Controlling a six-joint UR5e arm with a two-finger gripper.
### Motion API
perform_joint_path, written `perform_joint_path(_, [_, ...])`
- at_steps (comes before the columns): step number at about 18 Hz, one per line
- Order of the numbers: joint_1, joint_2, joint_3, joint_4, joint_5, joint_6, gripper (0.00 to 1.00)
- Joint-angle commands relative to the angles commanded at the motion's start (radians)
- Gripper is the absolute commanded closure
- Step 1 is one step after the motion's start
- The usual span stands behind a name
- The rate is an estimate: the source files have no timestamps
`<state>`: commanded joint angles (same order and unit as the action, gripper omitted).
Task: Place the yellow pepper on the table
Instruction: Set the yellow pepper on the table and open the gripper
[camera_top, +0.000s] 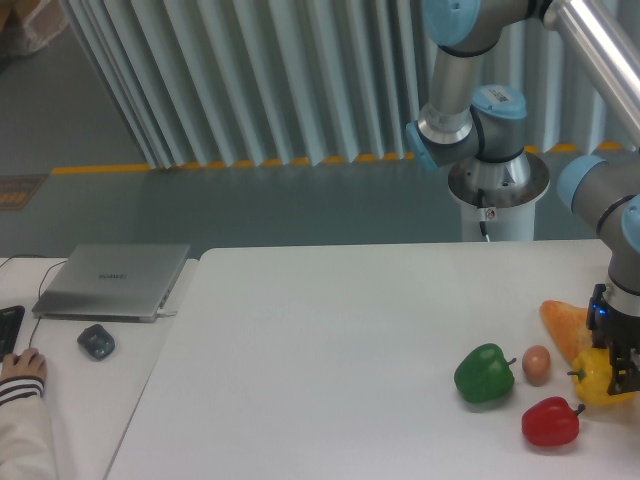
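Note:
The yellow pepper (594, 379) is held at the far right of the white table (330, 350), just in front of the orange-tan bread. My gripper (618, 372) reaches down onto it from above, its dark fingers closed around the pepper's right side. Whether the pepper is touching the tabletop or clear of it, I cannot tell for sure. Part of the pepper is hidden behind the fingers.
A green pepper (484, 374), a brown egg (536, 364) and a red pepper (550, 421) lie just left of and below the gripper. The bread (562, 324) is behind it. At the left are a laptop (112, 279), a mouse (96, 341) and a person's hand (20, 366).

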<state>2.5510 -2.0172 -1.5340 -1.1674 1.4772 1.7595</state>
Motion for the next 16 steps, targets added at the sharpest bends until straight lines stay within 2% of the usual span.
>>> perform_joint_path(3, [0.000, 0.002, 0.002, 0.000, 0.003, 0.012, 0.38])
perform_joint_path(4, [0.000, 0.003, 0.002, 0.000, 0.011, 0.014, 0.25])
perform_joint_path(8, [-0.002, 0.003, 0.002, 0.002, 0.037, 0.020, 0.18])
perform_joint_path(9, [-0.002, 0.003, 0.002, 0.002, 0.037, 0.020, 0.07])
perform_joint_path(11, [-0.002, 0.003, 0.002, 0.002, 0.035, 0.020, 0.00])
perform_joint_path(16, [0.021, 0.052, 0.002, -0.020, 0.066, 0.020, 0.00])
